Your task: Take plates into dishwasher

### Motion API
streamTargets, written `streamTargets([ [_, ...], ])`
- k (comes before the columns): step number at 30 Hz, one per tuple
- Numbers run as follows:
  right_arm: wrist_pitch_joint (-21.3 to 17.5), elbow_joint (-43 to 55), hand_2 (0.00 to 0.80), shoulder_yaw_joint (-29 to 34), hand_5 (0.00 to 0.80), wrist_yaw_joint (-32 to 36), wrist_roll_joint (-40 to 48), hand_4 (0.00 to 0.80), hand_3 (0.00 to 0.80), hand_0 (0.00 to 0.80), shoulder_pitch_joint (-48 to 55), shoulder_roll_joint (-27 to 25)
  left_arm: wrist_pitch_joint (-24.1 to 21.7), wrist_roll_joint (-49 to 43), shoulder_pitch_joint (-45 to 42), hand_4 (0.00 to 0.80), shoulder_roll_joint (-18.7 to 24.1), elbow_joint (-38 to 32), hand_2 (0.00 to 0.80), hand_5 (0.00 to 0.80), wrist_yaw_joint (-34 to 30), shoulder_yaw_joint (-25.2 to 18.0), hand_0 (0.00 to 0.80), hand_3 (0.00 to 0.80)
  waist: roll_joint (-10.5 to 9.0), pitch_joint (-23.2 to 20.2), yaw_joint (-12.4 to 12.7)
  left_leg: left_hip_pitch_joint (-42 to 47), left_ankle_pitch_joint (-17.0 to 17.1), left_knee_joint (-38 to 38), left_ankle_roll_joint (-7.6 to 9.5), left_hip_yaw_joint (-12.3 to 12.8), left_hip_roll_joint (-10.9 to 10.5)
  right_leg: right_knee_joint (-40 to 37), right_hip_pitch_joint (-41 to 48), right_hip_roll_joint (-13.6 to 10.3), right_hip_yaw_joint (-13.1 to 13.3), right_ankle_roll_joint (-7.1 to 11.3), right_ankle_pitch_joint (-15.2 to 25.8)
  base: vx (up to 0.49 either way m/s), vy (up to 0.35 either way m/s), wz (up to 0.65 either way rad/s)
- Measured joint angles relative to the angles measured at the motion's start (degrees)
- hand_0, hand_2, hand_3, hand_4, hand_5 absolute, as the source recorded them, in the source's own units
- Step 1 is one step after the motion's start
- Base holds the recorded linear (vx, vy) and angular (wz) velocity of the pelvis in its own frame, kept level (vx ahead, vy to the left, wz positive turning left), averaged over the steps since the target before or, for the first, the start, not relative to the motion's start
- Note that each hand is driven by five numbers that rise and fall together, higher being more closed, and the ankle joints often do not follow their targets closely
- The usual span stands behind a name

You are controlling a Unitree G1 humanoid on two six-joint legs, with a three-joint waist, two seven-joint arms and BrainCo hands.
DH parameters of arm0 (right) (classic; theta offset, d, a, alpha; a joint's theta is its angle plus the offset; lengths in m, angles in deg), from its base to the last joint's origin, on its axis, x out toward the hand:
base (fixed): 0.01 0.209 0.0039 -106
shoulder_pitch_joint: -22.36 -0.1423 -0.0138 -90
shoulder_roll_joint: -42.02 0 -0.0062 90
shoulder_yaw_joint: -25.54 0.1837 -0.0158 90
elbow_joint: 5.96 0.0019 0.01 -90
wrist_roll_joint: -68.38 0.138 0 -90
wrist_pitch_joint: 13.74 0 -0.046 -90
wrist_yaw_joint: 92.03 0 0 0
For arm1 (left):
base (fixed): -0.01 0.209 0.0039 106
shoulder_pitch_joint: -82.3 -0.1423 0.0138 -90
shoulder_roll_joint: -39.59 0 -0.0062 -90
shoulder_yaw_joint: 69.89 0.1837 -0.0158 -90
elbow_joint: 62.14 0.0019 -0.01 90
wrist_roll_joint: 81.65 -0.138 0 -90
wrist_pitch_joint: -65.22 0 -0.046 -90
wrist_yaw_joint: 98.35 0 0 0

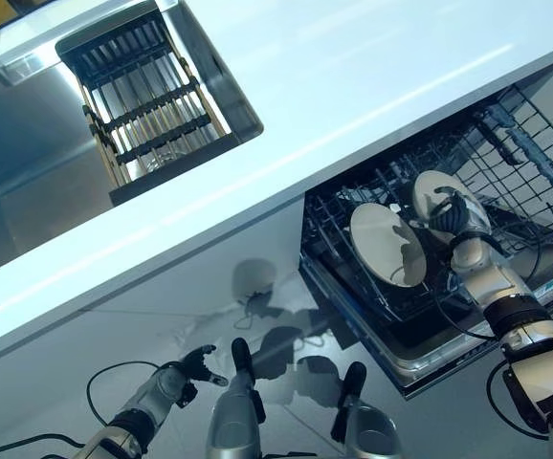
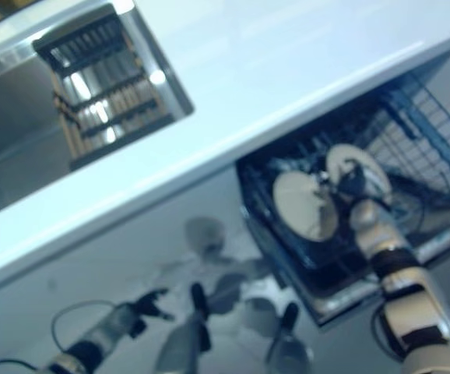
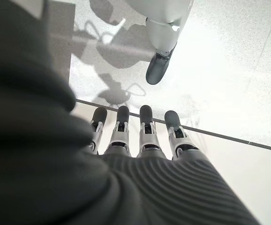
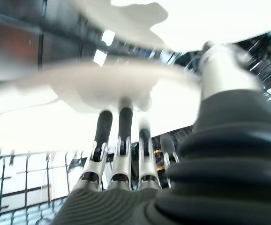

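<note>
Two round, pale cream plates are being held upright in the pulled-out dishwasher rack [image 1: 535, 182]. The rear plate [image 1: 431, 191] is being let go at its rim by the right hand [image 1: 452, 216], fingers opening; the front plate [image 1: 387, 245] is standing just beside it. The left hand [image 1: 192, 366] is hanging low over the floor, fingers relaxed and straight.

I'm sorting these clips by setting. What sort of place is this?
Most likely a kitchen: a white countertop with a sunken sink holding a slatted drying rack, and beneath it a pulled-out dishwasher rack with two plates, the right hand at one.
</note>
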Motion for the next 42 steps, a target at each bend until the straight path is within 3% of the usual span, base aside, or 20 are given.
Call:
streamTargets([
  [8,-0.1,0.0,0.0,0.0,0.0,-0.7,1.0,0.0,0.0,0.0,0.3,0.1,0.0,0.0,0.0,0.0,0.1,-0.2,0.0,0.0,0.0,0.0,0.0,0.0,-0.28,0.1,-0.1,0.0,0.2,0.0,0.18,-0.1,0.0,0.0,0.1,0.0,0.0,-0.04,0.2,0.0,0.0,0.0],
  [13,-1.2,2.5,0.0,0.7,0.0,-2.3,1.4,0.0,0.0,0.0,2.8,0.0,0.0,-0.1,-0.1,0.0,0.2,-0.2,0.0,0.0,0.0,0.0,0.0,0.0,-1.5,0.0,-0.2,0.3,0.2,0.0,0.19,0.0,0.0,0.0,0.4,0.0,0.1,-0.03,0.3,0.0,0.0,0.0],
  [17,-2.6,7.3,0.0,4.4,0.0,-4.1,2.0,0.0,0.0,0.0,5.3,0.0,0.0,-0.3,-0.3,0.0,0.2,-0.4,0.0,0.0,0.0,-0.2,0.0,0.0,-2.22,0.0,-0.3,1.1,0.2,0.0,0.19,0.0,0.0,-0.1,1.3,0.0,0.2,-0.02,0.3,0.0,0.0,0.0],
  [26,-9.1,23.3,0.0,14.1,0.0,-10.5,2.9,0.0,0.0,0.0,15.7,0.5,-0.1,-0.6,-3.2,0.0,0.1,-0.6,0.0,0.0,0.7,-2.4,0.0,0.0,-4.83,-0.9,-0.6,2.2,0.2,0.0,0.17,0.4,0.0,-0.1,2.0,0.0,0.9,0.0,0.3,0.0,0.0,0.0],
  [28,-11.4,25.7,0.0,16.8,0.0,-12.8,4.6,0.0,0.0,0.0,18.8,2.6,-0.1,-0.6,-4.9,0.0,0.1,-0.5,0.0,0.0,1.1,-3.6,0.0,0.0,-6.01,-1.5,-1.8,2.4,0.2,-0.1,0.17,0.4,0.0,-0.2,2.1,0.0,1.1,0.0,0.3,0.018,0.047,-0.04],
  [30,-15.4,26.4,0.0,21.4,0.0,-14.8,11.8,0.0,0.0,0.0,23.8,5.6,-0.2,-0.7,-5.7,0.0,-0.1,0.0,0.0,0.0,1.7,-4.0,0.0,0.0,-6.85,-2.0,-1.9,3.3,0.1,-0.1,0.01,1.2,0.0,-0.2,2.5,0.0,2.0,0.01,0.3,0.015,0.047,-0.14],
  [32,-17.0,26.1,0.0,23.7,0.0,-15.1,17.2,0.0,0.0,0.0,26.6,7.8,-0.3,-0.7,-6.1,0.0,-0.1,0.7,0.0,0.0,2.4,-4.1,0.0,0.0,-7.16,-2.2,-2.0,4.2,-0.2,-0.1,-0.13,1.9,0.1,-0.2,2.9,0.0,2.7,0.04,0.3,0.023,0.027,-0.15],
  [33,-19.0,24.1,0.0,25.9,0.0,-15.1,25.2,0.0,0.0,0.0,28.5,10.6,-0.4,-0.7,-6.6,0.0,0.0,1.5,0.0,0.0,2.7,-4.1,0.0,0.0,-7.4,-2.9,-3.3,4.2,-0.3,-0.1,0.04,2.0,0.2,-0.4,2.9,0.0,3.0,0.05,0.4,0.025,0.013,-0.11],
  [38,-21.0,11.4,0.0,31.4,0.0,-12.3,45.0,0.0,0.0,0.0,33.4,15.3,-0.6,-0.5,-7.5,0.0,-0.9,2.8,0.0,0.0,3.1,-4.0,0.0,0.0,-6.94,-5.2,-5.2,5.1,-0.3,-0.1,-0.23,3.4,0.2,-1.7,3.5,0.2,4.2,-0.01,1.4,0.024,-0.011,-0.14],
  [42,-21.5,3.0,0.0,31.6,0.0,-11.7,53.3,0.0,0.0,0.0,37.9,17.8,-0.7,-0.4,-8.0,0.0,-1.6,2.9,0.0,0.0,3.1,-3.9,0.0,0.0,-5.72,-7.1,-6.6,5.6,-0.5,-0.2,-0.32,3.6,0.3,-1.7,3.8,0.2,4.3,-0.01,1.4,0.0,0.0,0.0],
])
